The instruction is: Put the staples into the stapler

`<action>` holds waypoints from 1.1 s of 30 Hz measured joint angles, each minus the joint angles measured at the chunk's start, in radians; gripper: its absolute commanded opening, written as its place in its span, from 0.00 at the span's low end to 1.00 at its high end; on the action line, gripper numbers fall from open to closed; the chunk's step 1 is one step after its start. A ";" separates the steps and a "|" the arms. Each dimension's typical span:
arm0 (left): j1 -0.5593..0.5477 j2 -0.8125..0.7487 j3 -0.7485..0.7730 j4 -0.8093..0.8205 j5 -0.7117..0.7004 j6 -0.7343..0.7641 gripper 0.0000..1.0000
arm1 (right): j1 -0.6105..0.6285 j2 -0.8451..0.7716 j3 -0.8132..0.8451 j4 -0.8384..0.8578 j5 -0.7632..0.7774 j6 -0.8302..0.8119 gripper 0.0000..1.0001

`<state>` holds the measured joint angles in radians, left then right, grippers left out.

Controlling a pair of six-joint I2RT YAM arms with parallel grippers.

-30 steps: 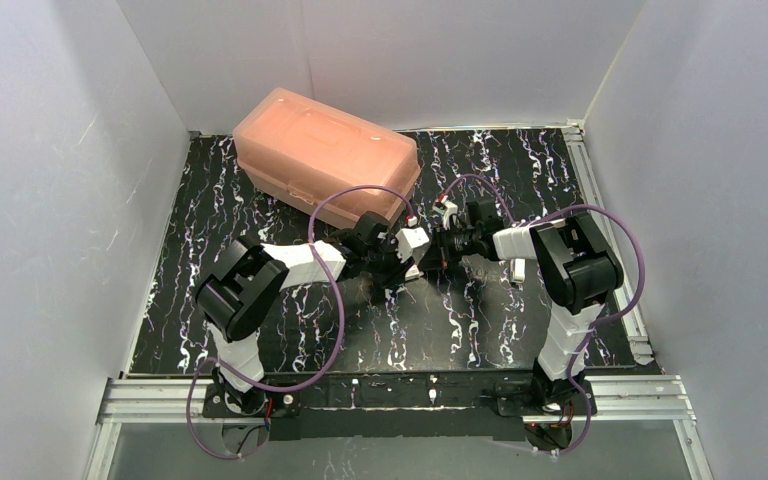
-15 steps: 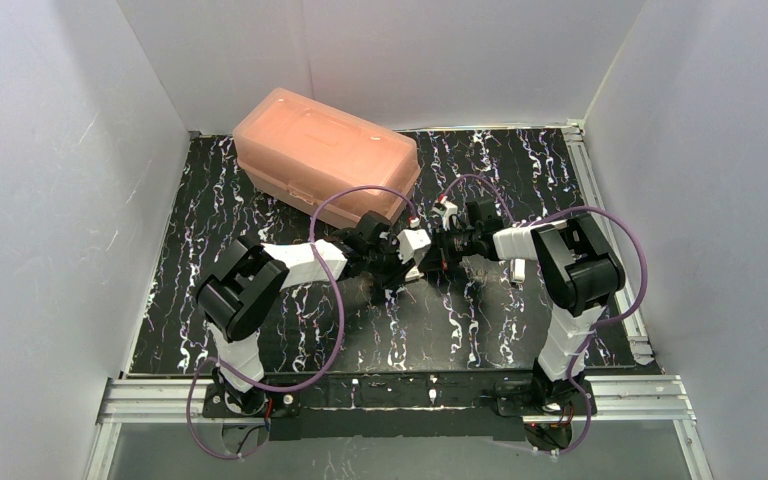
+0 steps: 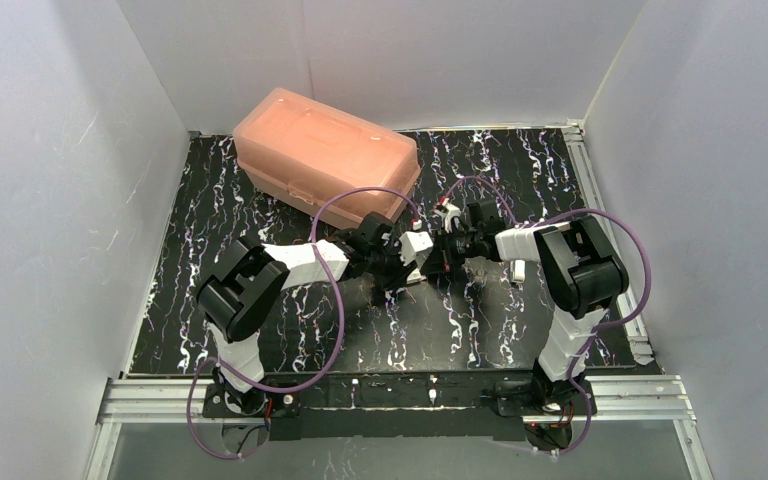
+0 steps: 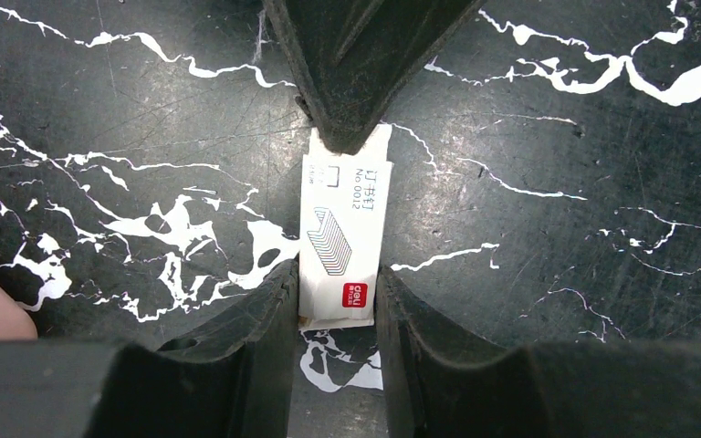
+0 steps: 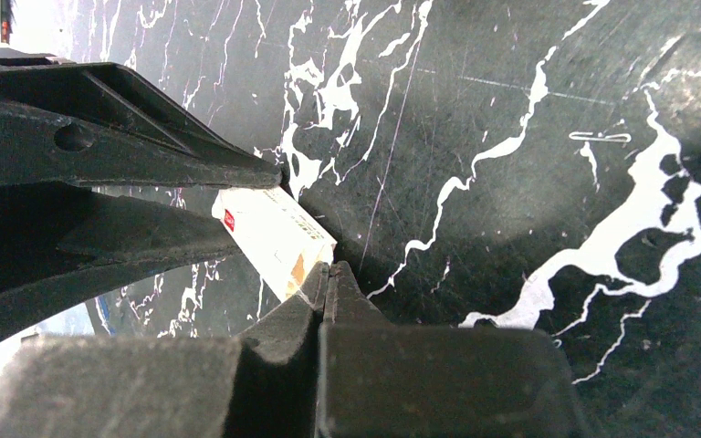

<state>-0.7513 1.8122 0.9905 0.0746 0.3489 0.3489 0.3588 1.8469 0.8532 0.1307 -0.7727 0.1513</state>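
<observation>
White cardboard staple box (image 4: 344,239), printed with a staple drawing and a red label, sits clamped in my left gripper (image 4: 336,278) near the pink case (image 3: 325,150). Only my right wrist view shows its brownish end touching my right gripper (image 5: 327,274), fingers pressed together

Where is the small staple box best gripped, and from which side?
Grip the staple box across its two long sides, near one end, coming in from that end: it is narrow, with straight parallel walls. The left gripper holds it so; the right gripper's closed tips meet the far end.
</observation>
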 measured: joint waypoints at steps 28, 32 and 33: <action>-0.003 0.000 0.019 -0.056 0.003 0.022 0.22 | -0.084 -0.019 -0.019 0.001 -0.006 -0.021 0.23; -0.003 -0.001 0.010 -0.034 0.005 0.012 0.22 | -0.083 -0.007 -0.019 0.020 -0.050 0.000 0.30; -0.003 -0.002 0.002 -0.019 0.007 0.008 0.22 | -0.082 -0.003 -0.019 0.029 -0.059 0.007 0.31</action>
<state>-0.7544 1.8099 0.9924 0.0555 0.3557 0.3569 0.2768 1.8439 0.8345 0.1593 -0.8318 0.1581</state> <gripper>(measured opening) 0.311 0.280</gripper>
